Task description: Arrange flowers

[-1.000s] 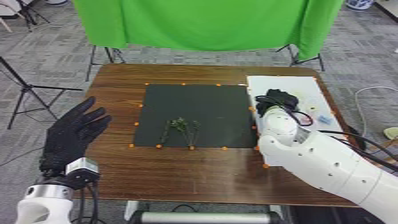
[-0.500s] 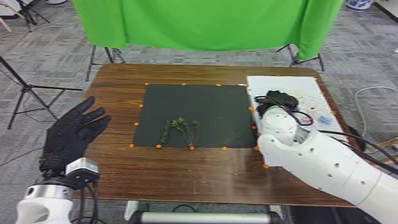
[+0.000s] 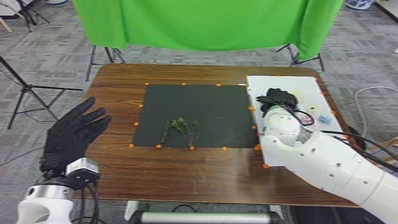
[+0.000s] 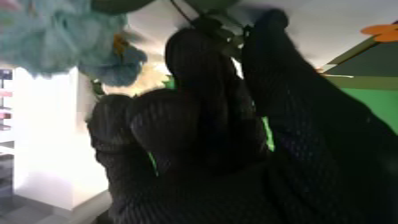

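On the brown surface (image 3: 187,175), the dark mat (image 3: 195,102) bears green sprigs (image 3: 180,127) near its near edge; the white board (image 3: 286,83) on the right bears blooms, among them a blue flower (image 4: 53,42). The left hand (image 3: 73,132) waits spread open by the left edge. The right hand (image 3: 281,97) is over the board — whether clamped on a stem or apart, I cannot tell. Likely the step is picking a flower; next calls for a secure hold, then a gentle carry to the sprigs.

green cloth (image 3: 209,25) hangs above gray carpet (image 3: 55,67); black tripod (image 3: 27,88) at left.
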Robot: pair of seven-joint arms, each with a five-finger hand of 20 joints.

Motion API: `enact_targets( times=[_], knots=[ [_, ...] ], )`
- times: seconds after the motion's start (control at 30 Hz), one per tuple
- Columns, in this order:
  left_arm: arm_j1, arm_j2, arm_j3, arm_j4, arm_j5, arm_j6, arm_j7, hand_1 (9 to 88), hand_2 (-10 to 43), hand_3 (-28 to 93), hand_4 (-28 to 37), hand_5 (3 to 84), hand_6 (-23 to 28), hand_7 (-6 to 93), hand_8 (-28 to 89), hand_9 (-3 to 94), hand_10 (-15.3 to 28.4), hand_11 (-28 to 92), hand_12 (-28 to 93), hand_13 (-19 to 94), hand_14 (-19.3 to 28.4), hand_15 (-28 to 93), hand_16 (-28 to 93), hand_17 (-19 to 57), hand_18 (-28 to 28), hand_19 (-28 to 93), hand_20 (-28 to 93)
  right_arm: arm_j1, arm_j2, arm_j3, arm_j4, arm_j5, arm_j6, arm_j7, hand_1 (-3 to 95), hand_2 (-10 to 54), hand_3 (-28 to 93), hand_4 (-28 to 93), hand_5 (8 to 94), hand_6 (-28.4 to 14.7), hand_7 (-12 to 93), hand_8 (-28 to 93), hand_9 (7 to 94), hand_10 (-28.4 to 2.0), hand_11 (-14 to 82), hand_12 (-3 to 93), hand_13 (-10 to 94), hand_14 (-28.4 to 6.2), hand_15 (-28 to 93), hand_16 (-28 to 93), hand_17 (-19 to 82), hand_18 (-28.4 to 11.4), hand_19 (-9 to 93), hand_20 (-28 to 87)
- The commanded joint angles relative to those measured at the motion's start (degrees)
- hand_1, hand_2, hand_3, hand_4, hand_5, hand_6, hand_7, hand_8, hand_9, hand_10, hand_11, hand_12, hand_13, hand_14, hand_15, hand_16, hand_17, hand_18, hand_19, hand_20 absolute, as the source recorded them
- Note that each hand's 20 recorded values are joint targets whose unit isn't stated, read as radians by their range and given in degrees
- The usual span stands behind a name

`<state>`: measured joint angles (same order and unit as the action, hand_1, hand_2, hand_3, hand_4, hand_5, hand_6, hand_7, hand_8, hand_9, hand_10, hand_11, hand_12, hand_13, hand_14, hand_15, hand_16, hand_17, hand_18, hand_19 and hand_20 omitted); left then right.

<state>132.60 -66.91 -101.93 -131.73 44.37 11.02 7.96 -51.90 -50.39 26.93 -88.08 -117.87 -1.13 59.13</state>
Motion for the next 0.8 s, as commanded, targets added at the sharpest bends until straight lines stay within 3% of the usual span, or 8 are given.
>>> enact_targets(
  times=[0.03, 0.3, 0.57, 0.8],
  knots=[
    [1.25, -0.24, -0.11, -0.10, -0.07, -0.10, 0.15, 24.6, 6.4, 82, -19.2, 38.0, 10.0, 13.4, -10, 36.4, 20.4, 27, 9, 27, 27.1, 50, -10, -8.5, 24.3, 61, -6, -2.55, 1.29, -3.22, -0.49, 1.33, 3.23, -0.74, 48.4, -9.5, 83, -28, 87.4, -2.5, 26, 10, 84.4, -13.3, 54.3, 22.5, 79, -10.3, 81, 17, 41, -26.7, 93, 53],
    [2.24, -0.20, -0.56, -0.58, -0.11, 0.30, 0.31, 24.6, 6.5, 81, -19.2, 38.0, 10.0, 13.4, -10, 36.4, 20.4, 27, 9, 27, 27.1, 50, -10, -8.5, 24.3, 60, -6, 1.51, 2.09, -3.64, -3.01, 1.86, 8.03, -0.27, 48.0, -9.5, 85, -28, 88.3, -2.6, 25, 13, 85.5, -13.4, 55.4, 22.4, 81, -10.0, 82, 18, 42, -27.4, 93, 55],
    [2.45, 0.01, -0.81, -0.79, -0.08, 0.76, 0.34, 24.6, 6.5, 81, -19.2, 38.0, 10.0, 13.4, -10, 36.4, 20.3, 27, 9, 27, 27.1, 50, -10, -8.5, 24.3, 61, -6, 5.00, 2.61, -3.60, -3.38, 0.42, 8.45, -0.71, 48.0, -9.5, 85, -28, 88.9, -2.9, 25, 15, 85.7, -13.5, 55.7, 22.4, 81, -9.9, 82, 18, 42, -27.4, 93, 56],
    [4.11, 0.25, -1.27, -1.36, -0.40, 1.54, 1.42, 24.6, 6.5, 82, -19.3, 38.1, 10.0, 13.4, -10, 36.4, 20.3, 27, 9, 27, 27.1, 50, -10, -8.5, 24.3, 60, -6, 4.50, 2.11, -1.36, -6.16, -0.83, 7.59, -1.79, 47.9, -9.5, 86, -28, 89.5, -3.0, 24, 15, 86.1, -13.5, 55.7, 22.4, 81, -10.0, 82, 18, 42, -27.4, 93, 56]
  ],
)
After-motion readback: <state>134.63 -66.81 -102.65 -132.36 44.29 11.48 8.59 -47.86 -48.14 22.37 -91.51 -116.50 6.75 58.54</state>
